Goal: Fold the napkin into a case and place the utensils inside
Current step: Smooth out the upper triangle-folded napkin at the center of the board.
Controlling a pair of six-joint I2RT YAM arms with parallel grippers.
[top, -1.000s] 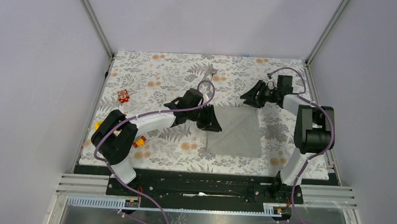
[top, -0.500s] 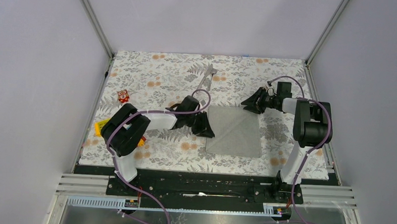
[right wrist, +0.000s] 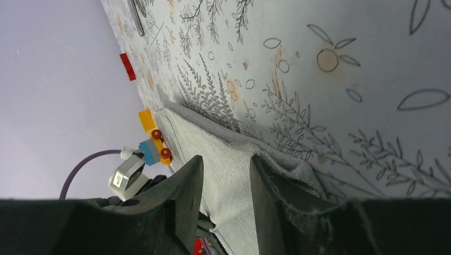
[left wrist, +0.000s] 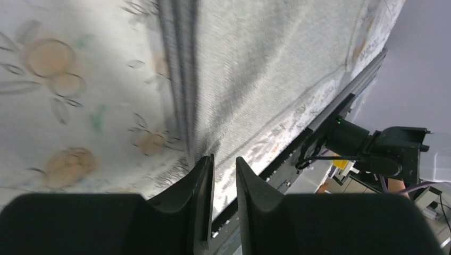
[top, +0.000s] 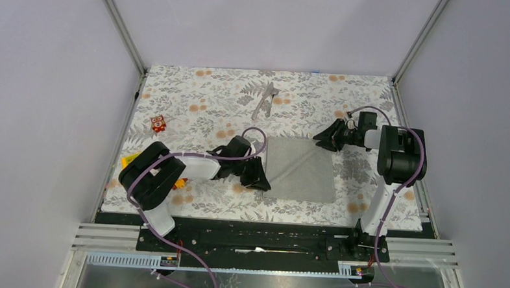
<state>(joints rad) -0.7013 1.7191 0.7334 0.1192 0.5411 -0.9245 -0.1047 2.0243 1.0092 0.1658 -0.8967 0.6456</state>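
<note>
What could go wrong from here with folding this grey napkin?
The right gripper straddles a bunched edge of the napkin; closing there may pinch only a wrinkle and slip. The left gripper sits at the opposite side, jaws nearly together; whether it has cloth is unclear, so a lift might drag the napkin askew.

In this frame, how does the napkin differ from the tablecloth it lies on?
The napkin is plain grey; the tablecloth is pale with a leaf and orange flower print. The napkin covers only a patch right of centre, while the tablecloth spans the whole work surface. The napkin shows a diagonal crease; the tablecloth shows none that I can see. Both are rectangular cloths lying spread out.
</note>
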